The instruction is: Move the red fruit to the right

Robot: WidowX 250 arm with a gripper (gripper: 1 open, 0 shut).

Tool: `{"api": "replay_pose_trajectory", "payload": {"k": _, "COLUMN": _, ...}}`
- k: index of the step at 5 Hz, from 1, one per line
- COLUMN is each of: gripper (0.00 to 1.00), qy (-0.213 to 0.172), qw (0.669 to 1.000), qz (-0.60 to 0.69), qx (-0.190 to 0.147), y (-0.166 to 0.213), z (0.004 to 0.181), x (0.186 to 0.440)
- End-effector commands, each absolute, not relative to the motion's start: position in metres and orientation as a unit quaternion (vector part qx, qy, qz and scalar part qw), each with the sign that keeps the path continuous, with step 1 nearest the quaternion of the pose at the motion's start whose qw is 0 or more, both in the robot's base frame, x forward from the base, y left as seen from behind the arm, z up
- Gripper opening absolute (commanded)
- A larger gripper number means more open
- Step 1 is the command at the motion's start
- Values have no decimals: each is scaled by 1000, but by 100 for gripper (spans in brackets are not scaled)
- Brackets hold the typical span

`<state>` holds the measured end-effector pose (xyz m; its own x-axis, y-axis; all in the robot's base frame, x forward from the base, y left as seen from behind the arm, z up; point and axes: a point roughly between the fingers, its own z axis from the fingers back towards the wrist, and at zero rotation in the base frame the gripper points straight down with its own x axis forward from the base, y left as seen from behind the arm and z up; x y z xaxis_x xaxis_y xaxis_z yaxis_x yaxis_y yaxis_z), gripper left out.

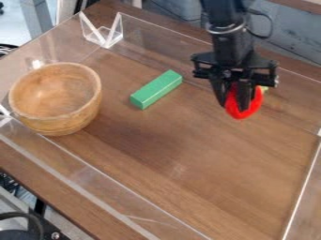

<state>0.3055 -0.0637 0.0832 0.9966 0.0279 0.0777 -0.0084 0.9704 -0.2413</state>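
The red fruit is a small bright red rounded toy, held between the black fingers of my gripper at the right side of the wooden table, just above the surface. The gripper points steeply down and is shut on the fruit, whose upper part is hidden by the fingers. The black arm rises from it toward the top of the view.
A green rectangular block lies left of the gripper, mid-table. A wooden bowl sits at the left. A clear folded stand is at the back left. Clear low walls fence the table.
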Motion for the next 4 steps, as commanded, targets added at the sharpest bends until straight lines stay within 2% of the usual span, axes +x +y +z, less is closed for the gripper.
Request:
{"api": "replay_pose_trajectory", "payload": {"k": 1, "gripper": 0, "qy": -58, "qw": 993, "qz": 2, "qx": -105, "y": -65, "z": 97, "x": 317}}
{"api": "replay_pose_trajectory", "payload": {"k": 3, "gripper": 0, "qy": -46, "qw": 995, "qz": -24, "qx": -83, "y": -75, "z": 92, "x": 318}}
{"api": "replay_pose_trajectory", "payload": {"k": 4, "gripper": 0, "qy": -43, "qw": 996, "qz": -12, "qx": -72, "y": -84, "z": 83, "x": 321}}
